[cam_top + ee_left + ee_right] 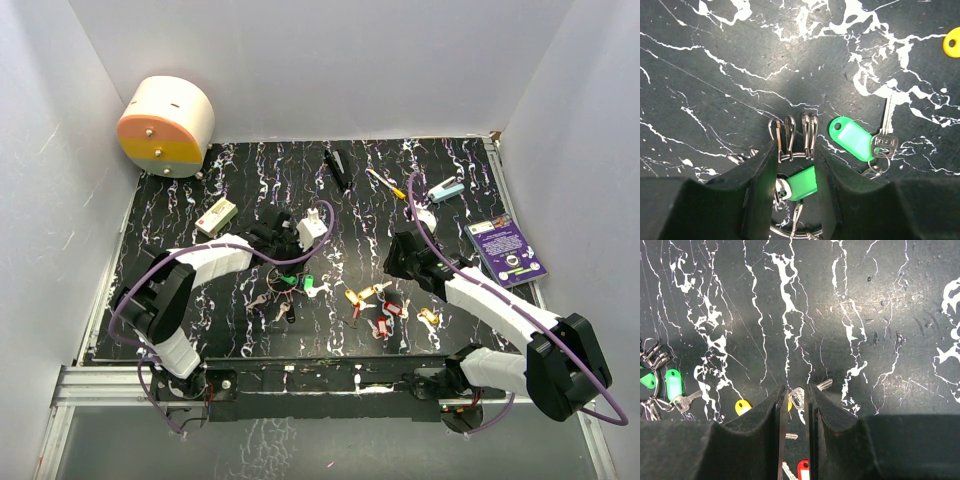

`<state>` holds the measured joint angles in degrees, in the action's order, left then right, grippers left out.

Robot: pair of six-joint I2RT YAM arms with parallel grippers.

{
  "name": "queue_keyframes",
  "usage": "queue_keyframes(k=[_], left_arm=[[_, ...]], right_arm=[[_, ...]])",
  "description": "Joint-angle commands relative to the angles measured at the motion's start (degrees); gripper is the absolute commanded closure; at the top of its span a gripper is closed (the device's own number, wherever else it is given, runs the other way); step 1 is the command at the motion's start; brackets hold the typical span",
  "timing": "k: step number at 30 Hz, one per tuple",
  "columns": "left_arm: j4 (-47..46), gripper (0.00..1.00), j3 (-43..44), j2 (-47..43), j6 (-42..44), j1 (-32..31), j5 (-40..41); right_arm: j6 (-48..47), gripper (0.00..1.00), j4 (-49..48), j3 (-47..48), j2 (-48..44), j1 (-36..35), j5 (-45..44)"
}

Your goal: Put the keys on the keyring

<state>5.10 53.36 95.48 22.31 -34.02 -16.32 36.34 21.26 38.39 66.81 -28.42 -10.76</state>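
The keyring (287, 283) lies left of centre on the black marbled table (200, 300) with its green tags. In the left wrist view its wire ring (795, 157), metal clips and one green tag (802, 182) sit between my left fingers. A second green tag (852, 137) with a silver key lies just right of them. My left gripper (282, 258) (796, 150) straddles the ring, jaws partly apart. Loose keys with gold (355, 296) and red (385, 318) heads lie at centre. My right gripper (392, 268) (796, 390) hovers over a silver key (797, 399), jaws narrowly apart and empty. A yellow head (742, 406) and a red head (803, 469) lie nearby.
A cream and orange drum (165, 125) stands at the back left. A purple card (507, 250) lies at the right edge. A yellow-handled screwdriver (385, 182), a black tool (338, 168), a teal item (447, 190) and a beige box (216, 217) lie farther back. White walls enclose the table.
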Motion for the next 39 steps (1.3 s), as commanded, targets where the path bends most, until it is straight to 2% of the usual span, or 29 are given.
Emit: queue_keyframes(k=[1, 16, 29, 39], left_arm=[[0.7, 0.66, 2.3, -1.8, -0.5, -0.1, -4.7], [-2.6, 0.67, 1.1, 0.3, 1.4, -0.1, 0.3], [-2.8, 0.71, -1.7, -0.2, 1.2, -0.1, -1.1], [-5.0, 0.73, -3.7, 0.7, 1.1, -0.1, 2.6]], right_arm=[[0.5, 0.75, -3.1, -0.3, -1.3, 0.1, -0.6], [0.4, 0.76, -3.6, -1.4, -2.1, 0.2, -0.9], [0.3, 0.77, -3.7, -1.7, -2.4, 0.1, -1.1], [0.4, 0.77, -3.4, -1.5, -2.6, 0.2, -1.0]])
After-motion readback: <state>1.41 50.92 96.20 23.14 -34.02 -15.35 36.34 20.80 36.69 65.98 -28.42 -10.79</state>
